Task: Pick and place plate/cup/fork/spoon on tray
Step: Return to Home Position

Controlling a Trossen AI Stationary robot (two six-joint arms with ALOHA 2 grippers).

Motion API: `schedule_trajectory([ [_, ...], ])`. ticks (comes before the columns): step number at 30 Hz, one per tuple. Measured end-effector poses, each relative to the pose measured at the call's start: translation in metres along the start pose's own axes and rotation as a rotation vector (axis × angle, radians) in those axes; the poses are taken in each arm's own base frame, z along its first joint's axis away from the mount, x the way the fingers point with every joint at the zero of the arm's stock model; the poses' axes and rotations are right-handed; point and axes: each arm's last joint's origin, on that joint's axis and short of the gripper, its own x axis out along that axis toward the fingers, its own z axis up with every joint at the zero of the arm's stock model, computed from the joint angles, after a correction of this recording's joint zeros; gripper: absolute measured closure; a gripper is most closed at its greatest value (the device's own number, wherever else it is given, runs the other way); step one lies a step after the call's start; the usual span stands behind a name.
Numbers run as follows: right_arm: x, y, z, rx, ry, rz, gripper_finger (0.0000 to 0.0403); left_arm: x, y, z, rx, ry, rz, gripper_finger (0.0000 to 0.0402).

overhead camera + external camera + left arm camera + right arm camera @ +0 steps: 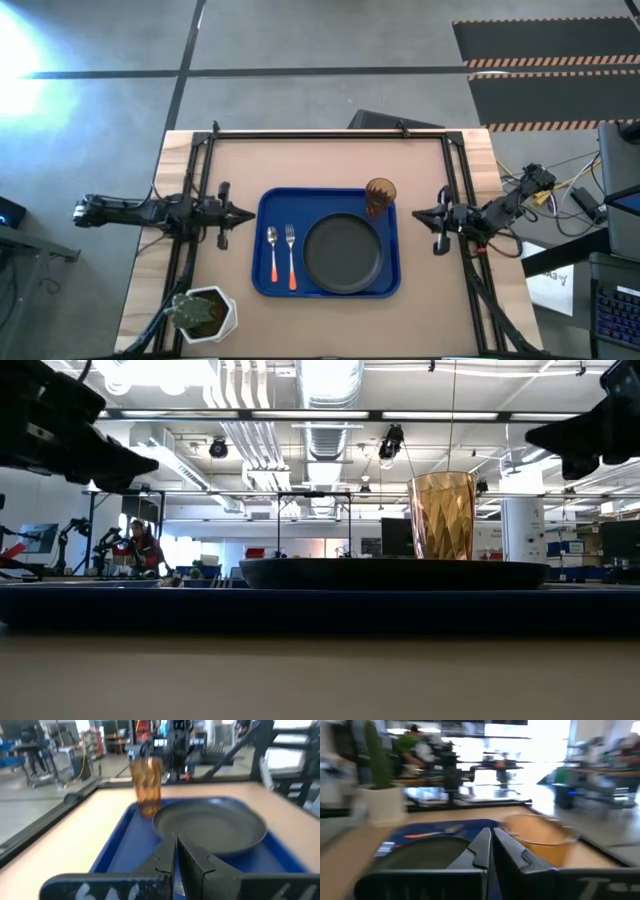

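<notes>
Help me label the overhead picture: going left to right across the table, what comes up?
Left gripper → spoon → fork → plate → right gripper. All three items lie on the tray.

You see blue tray at table centre: dark plate right, amber cup upright at far-right corner, spoon and fork side by side left.

Four cameras: one overhead, one at counter level, one on each wrist.

The high view looks straight down; the low view looks level across the tray; wrist views face inward over it, sharing the plate and cup.
</notes>
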Motion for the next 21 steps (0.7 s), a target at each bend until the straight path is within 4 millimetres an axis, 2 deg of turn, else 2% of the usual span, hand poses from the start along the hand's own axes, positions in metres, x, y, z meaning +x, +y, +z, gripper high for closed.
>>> schedule_trajectory([
  [4, 0.001, -0.004, -0.004, -0.064, 0.048, -0.184, 0.0394, 0.006, 0.003, -0.006, 0.0, 0.081, 0.042, 0.0402],
  [7, 0.003, -0.006, -0.007, -0.082, 0.07, -0.253, 0.0394, 0.009, 0.005, -0.011, -0.01, 0.124, 0.072, 0.0402],
  [12, 0.006, -0.011, -0.007, -0.072, 0.072, -0.297, 0.0394, 0.011, 0.007, -0.013, -0.026, 0.132, 0.094, 0.0402],
  [21, 0.013, -0.029, 0.001, -0.1, -0.013, -0.219, 0.0394, 0.011, 0.008, -0.012, 0.009, 0.066, 0.106, 0.0402],
])
